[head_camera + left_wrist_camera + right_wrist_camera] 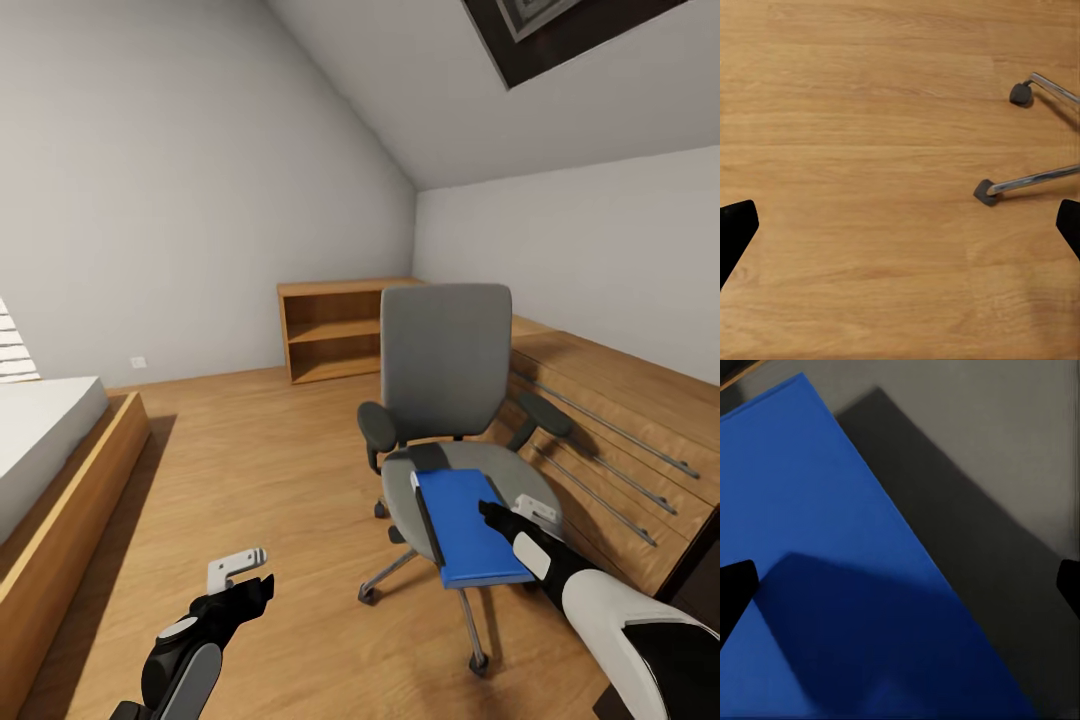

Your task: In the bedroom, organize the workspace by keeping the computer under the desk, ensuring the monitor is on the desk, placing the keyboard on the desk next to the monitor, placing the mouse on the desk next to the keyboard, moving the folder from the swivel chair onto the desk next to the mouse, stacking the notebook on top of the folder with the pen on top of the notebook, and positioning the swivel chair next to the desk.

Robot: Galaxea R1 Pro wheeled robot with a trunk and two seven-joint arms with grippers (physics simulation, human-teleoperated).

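Blue folder lies on swivel chair seat, lower centre of frame, long axis running toward robot. Right gripper directly above its right edge, fingers spread wide, empty. Left gripper over bare floor, lower left, open, empty, farther off.

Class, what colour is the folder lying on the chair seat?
The folder is blue, clearest in the head view.

Open wood floor lay left of the swivel chair, toward the bed. On its right, a drawer unit crowded the armrest, and 2 castor legs jutted out.
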